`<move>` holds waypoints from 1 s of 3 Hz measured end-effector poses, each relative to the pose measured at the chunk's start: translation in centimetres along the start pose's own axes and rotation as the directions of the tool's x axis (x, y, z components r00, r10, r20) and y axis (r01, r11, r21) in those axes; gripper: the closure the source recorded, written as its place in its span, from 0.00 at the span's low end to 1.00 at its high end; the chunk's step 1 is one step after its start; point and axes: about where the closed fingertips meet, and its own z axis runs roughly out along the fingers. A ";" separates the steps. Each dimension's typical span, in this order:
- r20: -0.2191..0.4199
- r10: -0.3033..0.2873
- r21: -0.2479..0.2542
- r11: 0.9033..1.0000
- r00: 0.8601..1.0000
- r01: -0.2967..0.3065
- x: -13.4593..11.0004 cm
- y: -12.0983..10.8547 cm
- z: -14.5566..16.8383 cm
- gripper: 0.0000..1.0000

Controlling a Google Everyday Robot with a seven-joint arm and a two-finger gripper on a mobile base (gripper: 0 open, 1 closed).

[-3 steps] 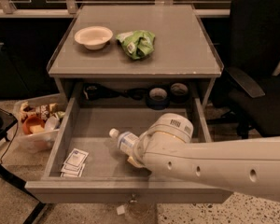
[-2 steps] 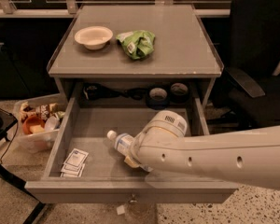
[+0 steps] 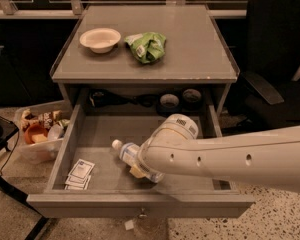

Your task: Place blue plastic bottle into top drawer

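Here, the top drawer (image 3: pixel 102 134) of the grey cabinet stood pulled fully out, its small round knob (image 3: pixel 141 214) visible on the front panel. The blue plastic bottle (image 3: pixel 126 152) lay on its side inside the drawer, near the middle of the flat bottom, with the white cap (image 3: pixel 117 144) pointing to the rear left. The gripper (image 3: pixel 140 170) was down in the drawer at the bottle's lower end, mostly hidden by the white wrist housing (image 3: pixel 172 141). Its degree of opening, and whether it had hold of the bottle, could not be determined. The arm (image 3: pixel 240 159) entered from the right, crossing the drawer's front right corner. Flat white packets (image 3: pixel 80 174) lay in the drawer's front left corner, apart from the bottle. On the tabletop (image 3: pixel 195 49), a pale bowl (image 3: pixel 100 38) stood just beside a green snack bag (image 3: pixel 146 46).
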 end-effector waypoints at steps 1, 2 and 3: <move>0.007 0.027 -0.044 0.999 1.000 -0.026 -0.2 0.0 0.4 0.12; 0.011 0.070 -0.079 0.994 0.997 -0.069 0.1 -0.2 0.7 0.00; 0.011 0.070 -0.080 0.994 0.997 -0.069 0.1 -0.2 0.7 0.00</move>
